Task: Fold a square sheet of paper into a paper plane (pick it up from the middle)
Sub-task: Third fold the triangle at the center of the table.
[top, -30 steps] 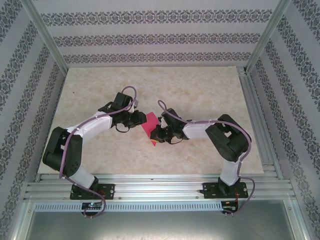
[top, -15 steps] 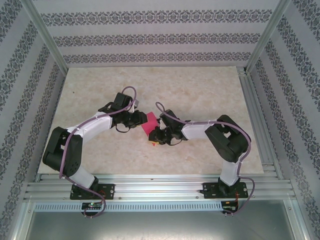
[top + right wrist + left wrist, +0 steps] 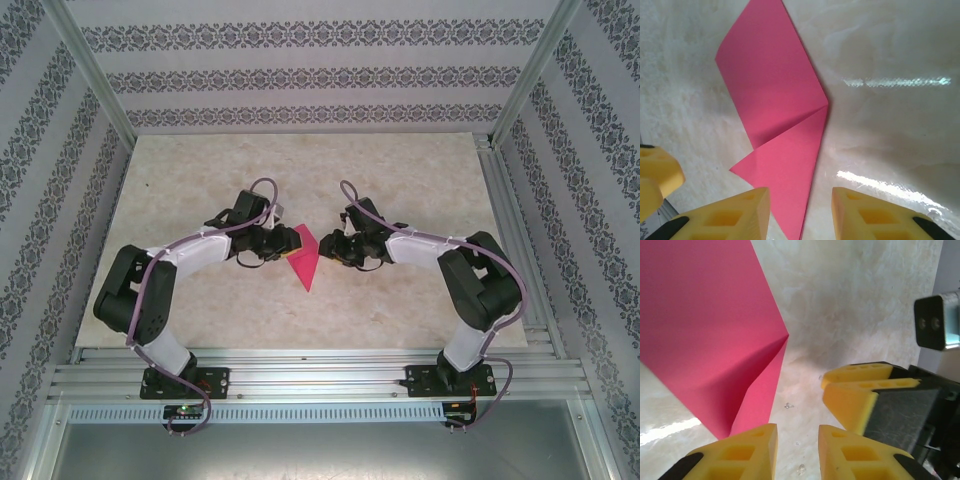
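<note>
Lying flat on the table (image 3: 420, 180), the magenta paper (image 3: 304, 257) sits between the two claws. It is already partly folded and not square: a long, narrow kite-like shape with its sharp tip toward the arm bases and a blunter end away from them. The colour is plain, with no print, and the edges are crisp.

In the right wrist view the paper (image 3: 775, 85) shows a broad upper panel and a triangular flap folded over its lower part. The flap's edge slants from the paper's right-hand corner down to the left, and one flap corner pokes out past the panel's left edge. In the left wrist view the paper (image 3: 705, 330) shows the same fold as a shaded line meeting a corner on its right edge.

The left claw (image 3: 279, 244) is at the paper's left edge. Its wrist view has the left claw (image 3: 797, 440) at a narrow gap with only bare table inside and nothing held. The paper's lower tip is just beside one finger; contact cannot be told.

The right claw (image 3: 332, 247) is just right of the paper. Up close, the right claw (image 3: 800, 197) stands wider and grips nothing; the paper's tip lies on the table within the gap. Its yellow fingers (image 3: 855, 390) also show in the left wrist view, near the paper but apart from it.
</note>
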